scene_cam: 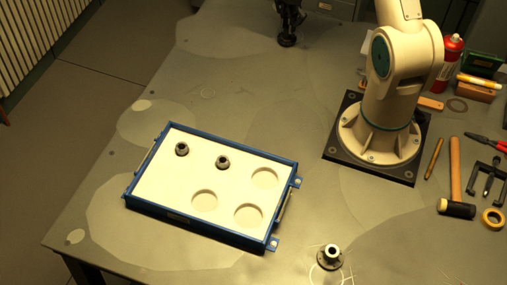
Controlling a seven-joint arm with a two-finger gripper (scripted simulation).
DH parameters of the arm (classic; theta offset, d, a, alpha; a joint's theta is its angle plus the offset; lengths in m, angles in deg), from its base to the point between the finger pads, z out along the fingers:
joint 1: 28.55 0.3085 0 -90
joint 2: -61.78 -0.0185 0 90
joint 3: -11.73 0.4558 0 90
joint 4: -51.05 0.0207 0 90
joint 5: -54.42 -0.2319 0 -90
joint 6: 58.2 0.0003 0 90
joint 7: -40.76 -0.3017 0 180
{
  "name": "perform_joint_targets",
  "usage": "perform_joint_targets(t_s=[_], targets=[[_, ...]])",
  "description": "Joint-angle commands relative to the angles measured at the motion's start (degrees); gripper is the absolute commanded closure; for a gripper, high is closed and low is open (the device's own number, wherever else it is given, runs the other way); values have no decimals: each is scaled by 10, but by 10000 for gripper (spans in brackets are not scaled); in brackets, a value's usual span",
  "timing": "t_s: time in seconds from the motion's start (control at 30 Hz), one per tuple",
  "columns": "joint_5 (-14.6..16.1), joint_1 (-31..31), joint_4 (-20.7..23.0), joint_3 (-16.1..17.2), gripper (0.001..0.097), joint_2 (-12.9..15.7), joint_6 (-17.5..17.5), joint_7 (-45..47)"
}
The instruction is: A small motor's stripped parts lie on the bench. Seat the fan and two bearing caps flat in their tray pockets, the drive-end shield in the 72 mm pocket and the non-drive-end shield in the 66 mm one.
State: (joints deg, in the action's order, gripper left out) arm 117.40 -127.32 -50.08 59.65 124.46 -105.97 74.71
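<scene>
A dark round part (286, 38) sits on the bench at its far edge, and it is gripped by my gripper (288, 32), which reaches down onto it from above with its fingers closed; I cannot tell which part it is. The blue-rimmed tray (212, 186) lies left of centre. Two bearing caps (182, 149) (222, 162) sit in its two far pockets. Three larger round pockets (264, 177) (204, 200) (248, 215) are open. A flanged end shield (330, 256) with a pale hub rests on the bench near the front edge, right of the tray.
The cream arm base (381, 131) stands on a black plate right of the tray. Tools lie to its right: a hammer (456, 177), a puller (487, 181), pliers (487, 141), a tape roll (492, 218) and a red can (447, 65).
</scene>
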Motion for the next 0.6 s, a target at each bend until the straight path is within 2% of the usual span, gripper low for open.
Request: perform_joint_targets(t_s=[0.0,0.37,0.57], targets=[[-5,-1,1,3,901,-5,-3,4],[-65,-20,22,52,901,-50,-64,50],[-83,-26,31,66,901,-63,-84,64]])
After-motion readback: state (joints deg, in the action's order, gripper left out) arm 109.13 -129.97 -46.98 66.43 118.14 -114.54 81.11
